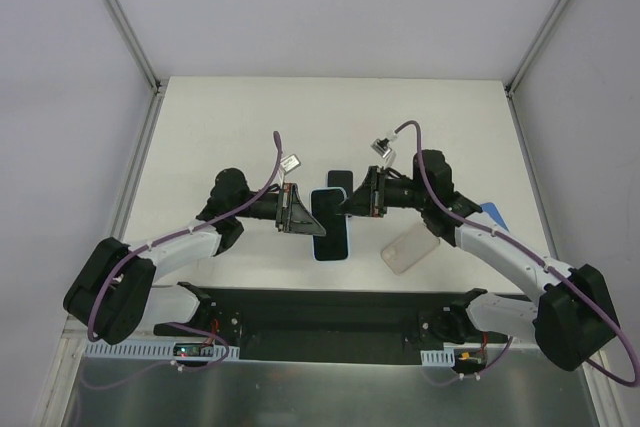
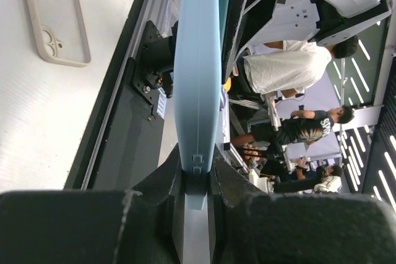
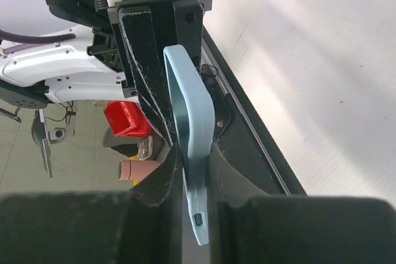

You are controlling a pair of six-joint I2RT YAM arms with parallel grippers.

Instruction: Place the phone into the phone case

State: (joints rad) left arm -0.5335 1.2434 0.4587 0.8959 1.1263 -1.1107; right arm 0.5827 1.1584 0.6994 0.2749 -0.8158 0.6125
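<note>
A light-blue phone case (image 1: pixel 331 247) with a dark face inside its rim is held above the table centre between both grippers. My left gripper (image 1: pixel 300 215) is shut on its left edge. My right gripper (image 1: pixel 353 203) is shut on its right edge. In the left wrist view the case (image 2: pixel 197 60) runs edge-on out of the shut gripper (image 2: pixel 197 174). In the right wrist view the case (image 3: pixel 193 103) is clamped in the gripper (image 3: pixel 197 171), with the left gripper's fingers (image 3: pixel 145 60) on its far end. A small dark slab with a blue rim (image 1: pixel 339 179) shows just behind; I cannot tell what it is.
A translucent beige case (image 1: pixel 410 247) lies flat on the table right of centre, also in the left wrist view (image 2: pixel 54 20). A blue object (image 1: pixel 493 215) peeks out behind the right arm. The black base rail (image 1: pixel 330 312) runs along the near edge.
</note>
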